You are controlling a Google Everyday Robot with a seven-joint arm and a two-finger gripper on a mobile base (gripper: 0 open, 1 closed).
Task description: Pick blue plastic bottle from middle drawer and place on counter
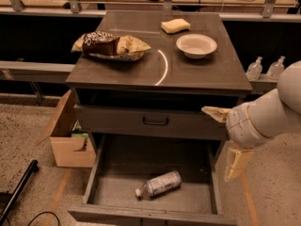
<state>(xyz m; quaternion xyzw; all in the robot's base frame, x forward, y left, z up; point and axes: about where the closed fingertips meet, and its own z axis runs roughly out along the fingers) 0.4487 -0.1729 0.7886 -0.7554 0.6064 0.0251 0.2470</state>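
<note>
Blue plastic bottle (157, 184) on its side in the open middle drawer (117, 192); my gripper (229, 140) off right.
Clear, white cap pointing left, pale label, lying near the front. My gripper hangs beside the drawer's right wall, holding nothing; it is open.

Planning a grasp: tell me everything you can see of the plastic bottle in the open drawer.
The blue plastic bottle is small and of clear plastic, with a white cap and a pale blue-white label round its body. It lies on its side on the floor of the middle drawer, near the front, cap pointing left and slightly forward. Only the drawer floor touches it. The gripper hangs open at the drawer's right side, apart from the bottle.
</note>
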